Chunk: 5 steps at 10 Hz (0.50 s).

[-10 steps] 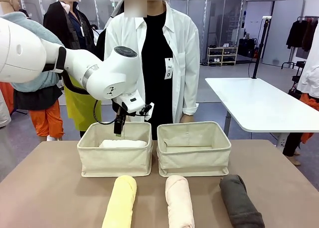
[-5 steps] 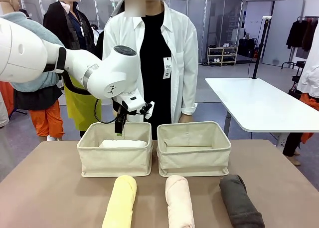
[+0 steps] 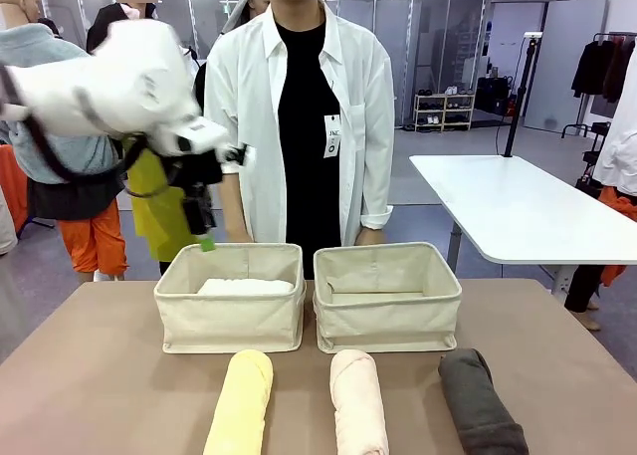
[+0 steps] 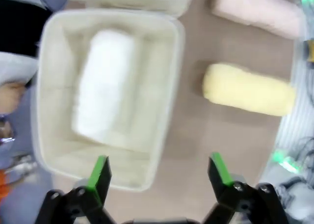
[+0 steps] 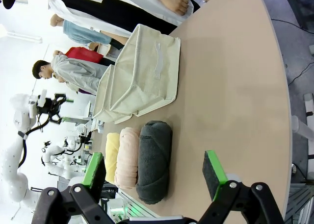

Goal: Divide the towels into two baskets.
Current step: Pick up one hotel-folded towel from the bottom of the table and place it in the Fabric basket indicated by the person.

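Nearest the robot, three rolled terry towels lie in a row on the brown bench (image 3: pixel 100 375): the pale yellow roll (image 3: pixel 240 400), the pale pink roll (image 3: pixel 358 400) and the dark grey roll (image 3: pixel 480 400), all lying free of either arm. Just behind them the two cream canvas bins stand side by side. The left basket (image 3: pixel 229 321) holds the white rolled towel (image 3: pixel 244 287); the right basket (image 3: pixel 388 321) looks empty (its floor is only partly in sight).

The change is in the left arm. A moment ago the left gripper (image 4: pixel 159 166) hung low over the white towel inside the left basket; now it has lifted and swung toward that basket's left side, jaws wide and carrying nothing. I judge one towel delivered, with three left to share out.

The right gripper (image 5: pixel 154 172) hangs over the bench near the dark grey roll, likewise wide and empty. Beyond the baskets a person in a white coat (image 3: pixel 309 107) stands at the far edge.
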Each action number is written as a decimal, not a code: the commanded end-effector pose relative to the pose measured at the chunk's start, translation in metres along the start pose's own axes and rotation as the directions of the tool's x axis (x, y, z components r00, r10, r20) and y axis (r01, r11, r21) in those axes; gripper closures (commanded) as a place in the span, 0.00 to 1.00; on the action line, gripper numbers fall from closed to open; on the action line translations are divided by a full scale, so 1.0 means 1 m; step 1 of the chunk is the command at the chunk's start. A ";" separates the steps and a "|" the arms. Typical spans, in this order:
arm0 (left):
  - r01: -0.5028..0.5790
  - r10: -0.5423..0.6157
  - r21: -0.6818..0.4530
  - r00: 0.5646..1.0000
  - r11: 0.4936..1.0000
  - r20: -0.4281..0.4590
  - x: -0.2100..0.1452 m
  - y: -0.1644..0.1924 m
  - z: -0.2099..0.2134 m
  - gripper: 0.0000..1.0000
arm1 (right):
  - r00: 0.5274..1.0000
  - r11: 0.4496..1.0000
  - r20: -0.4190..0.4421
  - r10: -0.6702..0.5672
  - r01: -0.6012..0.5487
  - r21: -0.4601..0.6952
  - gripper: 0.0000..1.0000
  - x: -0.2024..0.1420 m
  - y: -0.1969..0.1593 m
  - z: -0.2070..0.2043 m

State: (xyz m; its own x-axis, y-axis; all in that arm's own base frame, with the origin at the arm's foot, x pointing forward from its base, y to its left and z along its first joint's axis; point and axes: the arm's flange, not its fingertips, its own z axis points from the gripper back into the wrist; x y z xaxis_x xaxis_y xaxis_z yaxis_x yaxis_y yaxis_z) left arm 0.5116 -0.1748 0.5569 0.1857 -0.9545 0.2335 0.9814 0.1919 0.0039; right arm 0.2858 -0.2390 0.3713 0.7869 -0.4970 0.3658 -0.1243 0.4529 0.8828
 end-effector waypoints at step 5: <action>-0.344 0.612 -0.555 0.670 0.757 0.420 -0.252 -0.109 0.011 0.00 | 1.000 1.000 0.011 0.010 -0.010 0.015 0.00 -0.001 0.002 0.000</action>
State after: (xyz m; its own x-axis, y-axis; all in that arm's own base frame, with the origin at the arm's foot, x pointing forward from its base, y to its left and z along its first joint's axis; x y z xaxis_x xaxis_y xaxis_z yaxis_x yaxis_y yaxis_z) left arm 0.3743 0.0278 0.5188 0.6058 -0.5635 0.5616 0.7825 0.2947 -0.5484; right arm 0.2858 -0.2390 0.3715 0.7869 -0.4967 0.3661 -0.1247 0.4530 0.8827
